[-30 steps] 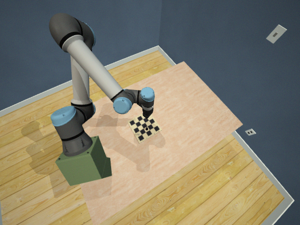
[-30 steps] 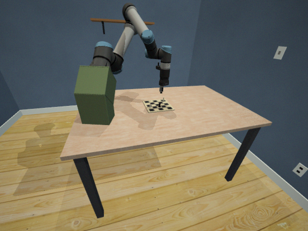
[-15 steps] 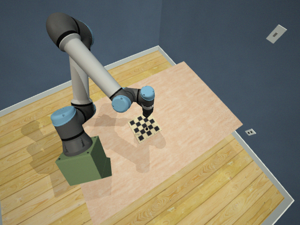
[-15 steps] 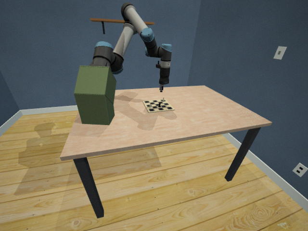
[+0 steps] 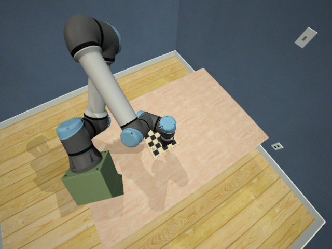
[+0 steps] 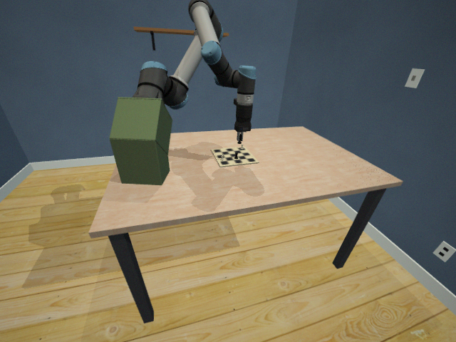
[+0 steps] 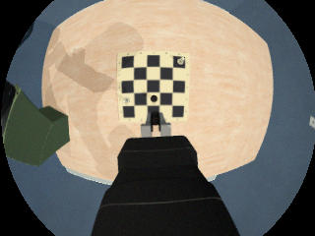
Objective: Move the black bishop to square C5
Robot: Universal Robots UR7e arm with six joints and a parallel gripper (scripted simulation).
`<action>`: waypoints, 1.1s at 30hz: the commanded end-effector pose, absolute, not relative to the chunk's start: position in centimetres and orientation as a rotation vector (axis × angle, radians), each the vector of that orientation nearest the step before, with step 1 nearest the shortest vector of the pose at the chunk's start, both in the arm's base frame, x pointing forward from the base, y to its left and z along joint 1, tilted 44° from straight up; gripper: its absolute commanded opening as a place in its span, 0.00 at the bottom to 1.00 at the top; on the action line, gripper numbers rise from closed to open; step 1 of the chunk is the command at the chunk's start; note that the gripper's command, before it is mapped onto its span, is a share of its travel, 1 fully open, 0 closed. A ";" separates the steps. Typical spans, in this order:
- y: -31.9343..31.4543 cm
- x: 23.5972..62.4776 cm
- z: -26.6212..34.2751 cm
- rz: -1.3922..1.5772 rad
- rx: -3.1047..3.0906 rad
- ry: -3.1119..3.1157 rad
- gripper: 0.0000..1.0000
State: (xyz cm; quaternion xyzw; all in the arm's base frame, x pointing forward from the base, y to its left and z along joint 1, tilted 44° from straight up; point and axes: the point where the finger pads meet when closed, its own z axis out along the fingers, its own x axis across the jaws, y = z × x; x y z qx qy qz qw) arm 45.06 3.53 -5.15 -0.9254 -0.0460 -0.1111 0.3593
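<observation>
My gripper (image 6: pixel 239 138) (image 7: pixel 155 118) is shut on a small black piece, the black bishop (image 6: pixel 239 141), and holds it in the air a little above the near side of the chessboard (image 6: pixel 221 164) (image 5: pixel 155 153) (image 7: pixel 120 79). In the top view the wrist hides the fingers and the held piece. Another black piece (image 6: pixel 235 157) (image 7: pixel 153 98) stands upright near the middle of the board. A white piece (image 6: pixel 241 147) (image 7: pixel 180 61) stands at a far corner, and another white piece (image 7: pixel 126 100) stands at the left edge. The board's letters are too small to read.
The board lies on a light wooden table (image 6: pixel 294 165) (image 5: pixel 201 107). The arm's green base box (image 6: pixel 140 143) (image 5: pixel 91 182) (image 7: pixel 33 132) stands on the table's left end. The arm's elbow and forearm reach over the table beside the board.
</observation>
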 end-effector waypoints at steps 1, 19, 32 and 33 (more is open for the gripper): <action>2.6 44.7 -6.0 -0.272 -2.386 -0.074 0.00; 3.3 44.9 -6.7 -0.272 -2.386 -0.074 0.00; 6.6 45.8 -10.2 -0.272 -2.386 -0.074 0.00; 6.9 45.9 -10.6 -0.272 -2.386 -0.074 0.00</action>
